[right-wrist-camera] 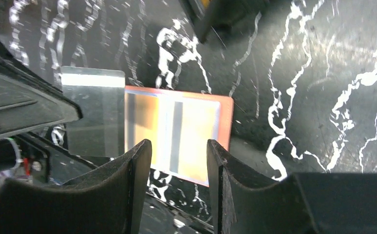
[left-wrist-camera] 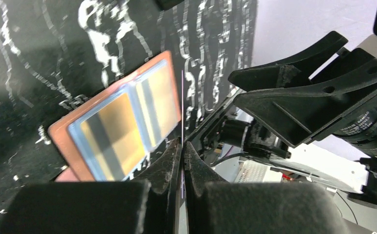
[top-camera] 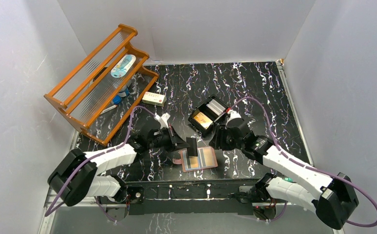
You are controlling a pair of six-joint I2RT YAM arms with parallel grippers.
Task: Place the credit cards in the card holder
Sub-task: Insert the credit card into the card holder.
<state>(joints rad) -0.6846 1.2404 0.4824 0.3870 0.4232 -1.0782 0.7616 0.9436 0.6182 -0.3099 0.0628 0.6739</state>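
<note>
Black tabletop (top-camera: 274, 97) veined with white ran between bare grey walls. At its far left stood an orange wooden rack (top-camera: 127, 29) with ribbed clear shelves, and a small white-and-red box (top-camera: 154, 98) lay just beside it. My left gripper (left-wrist-camera: 182, 148) was pinched tight on a credit card (right-wrist-camera: 93, 112), a thin, stiff, silver-grey rectangle with a pale band along its top. I held it upright at the left part of the card holder (top-camera: 201, 159); whether its lower edge touched, I could not tell. The holder lay open and flat near my bases, salmon-brown leather with rounded corners, its glossy clear sleeves showing gold cards with a dark stripe inside. Behind it sat a black slotted tray (top-camera: 192, 119) with a gold card (top-camera: 203, 118) in it. My right gripper (right-wrist-camera: 179, 163) hung close over the holder's right side, fingers apart and nothing between them. I judged this the insertion step. The next move called for tipping the card's lower edge into a sleeve mouth and sliding it home, perhaps with my right fingers pinning the slick leather so it would not skid.
</note>
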